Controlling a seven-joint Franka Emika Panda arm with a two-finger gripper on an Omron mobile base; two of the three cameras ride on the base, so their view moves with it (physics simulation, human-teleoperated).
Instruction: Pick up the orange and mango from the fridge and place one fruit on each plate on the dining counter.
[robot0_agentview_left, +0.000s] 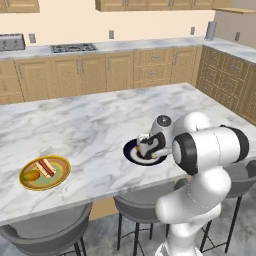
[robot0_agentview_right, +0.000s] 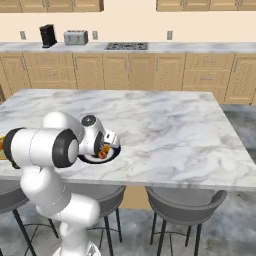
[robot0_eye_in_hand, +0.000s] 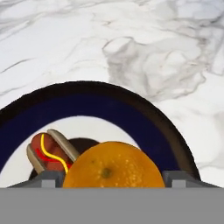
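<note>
- Between the two dark finger tips at the bottom of the hand view sits the orange (robot0_eye_in_hand: 113, 165), low over the white centre of the dark blue plate (robot0_eye_in_hand: 131, 109). Whether it already rests on the plate or hangs just above it cannot be told.
- Just beside the orange, on the same plate, lies a small hot dog (robot0_eye_in_hand: 50, 151) with a yellow squiggle; the two look close to touching.
- Jaw state: the tips stand one on each side of the fruit, but whether they press on it or have let go cannot be told from these pictures.
- From the left base view, the gripper (robot0_agentview_left: 146, 148) is down over that plate near the edge of the dining counter (robot0_agentview_left: 90, 125), with the arm folded tightly above it.
- Well apart on the same marbled top, the mustard-yellow plate (robot0_agentview_left: 61, 178) carries the mango (robot0_agentview_left: 30, 175) beside a second hot dog. One fruit per plate seems nearly achieved.
- Risks, as a judgement: a round fruit released from any height could roll off the shallow plate and towards the counter edge above the stools (robot0_agentview_left: 137, 207).
- Lifting away with a finger brushing the orange could drag it, or nudge it into the hot dog.
</note>
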